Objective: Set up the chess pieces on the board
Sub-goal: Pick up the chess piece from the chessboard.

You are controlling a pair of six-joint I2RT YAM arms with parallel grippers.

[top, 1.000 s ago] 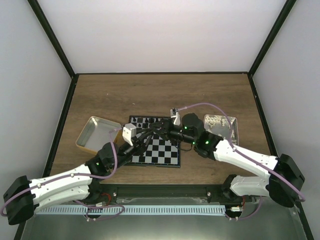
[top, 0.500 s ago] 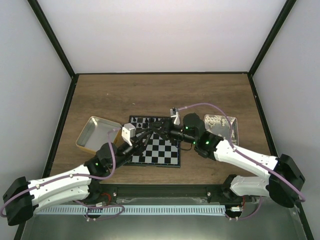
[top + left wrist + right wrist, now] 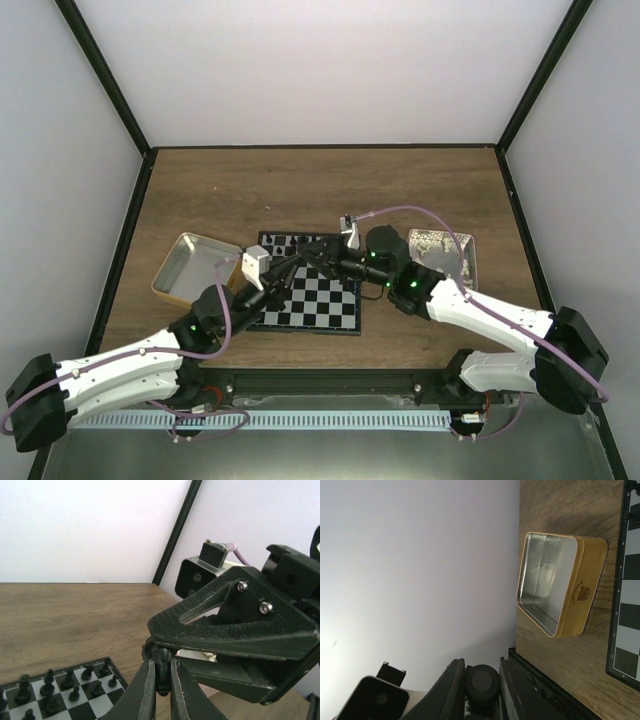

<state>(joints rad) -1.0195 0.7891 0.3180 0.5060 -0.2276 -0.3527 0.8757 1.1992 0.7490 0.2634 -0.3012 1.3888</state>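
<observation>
Above the board (image 3: 330, 305) the two grippers meet tip to tip. My right gripper (image 3: 481, 672) is shut on a black chess piece (image 3: 481, 682), whose round base faces its camera. My left gripper (image 3: 162, 667) is closing on the same chess piece (image 3: 163, 672) from the side, and the right arm's fingers (image 3: 225, 630) cross just over it. From the top, the left gripper (image 3: 302, 259) and right gripper (image 3: 318, 253) hide the piece. Several black chess pieces (image 3: 67, 680) stand in rows on the board (image 3: 35, 707) at its far edge (image 3: 290, 241).
A yellow-rimmed metal tin (image 3: 190, 268) sits left of the board, open side up (image 3: 545, 580). Right of the board, a second tray (image 3: 445, 250) holds pale pieces. Black frame posts and white walls enclose the wooden table (image 3: 320, 185).
The left gripper's fingers are closing onto the chess piece held by the right gripper. Both arms have barely moved.
</observation>
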